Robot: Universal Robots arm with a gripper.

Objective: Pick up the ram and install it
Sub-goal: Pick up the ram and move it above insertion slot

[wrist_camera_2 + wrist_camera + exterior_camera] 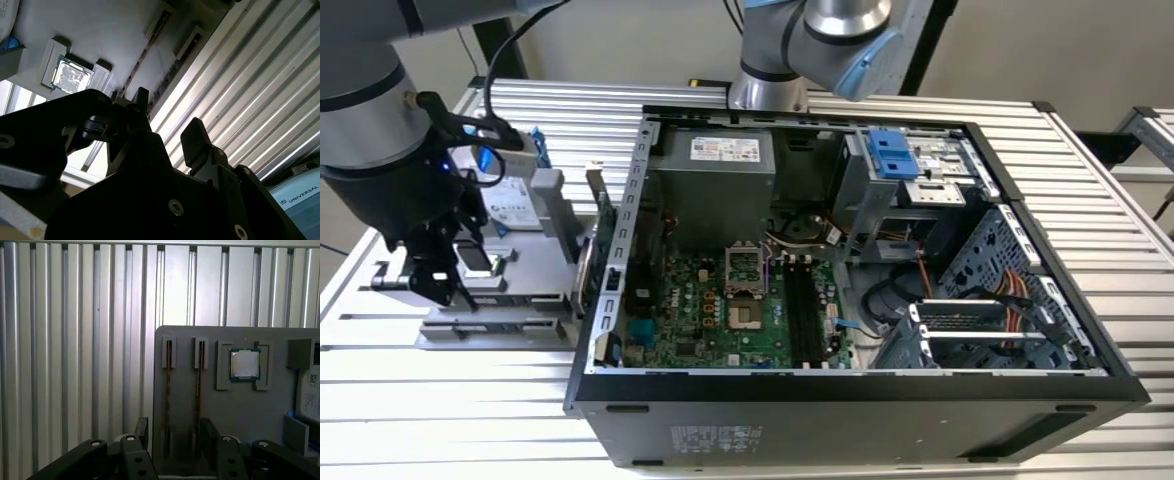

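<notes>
Grey parts tray (pixel 500 330) sits on the ribbed aluminium table (pixel 440 410), on the exterior view's left of the open PC case (pixel 854 400). The gripper (pixel 438 285) hangs over the end of the tray away from the case. Fingers are spread apart and hold nothing, as seen in both wrist views (pixel 175 427) (pixel 167 120).

The ram (pixel 168 390) stands on edge in a narrow tray slot and shows as a thin strip. A second matching strip (pixel 199 390) sits in the slot just beside it. In the first wrist view both strips run down between the two fingertips (pixel 141 426); can't tell if there's contact. The silver processor chip (pixel 245 363) lies in its own tray pocket near the slots. The black motherboard slots (pixel 803 310) are inside the case, well apart from the gripper.
</notes>
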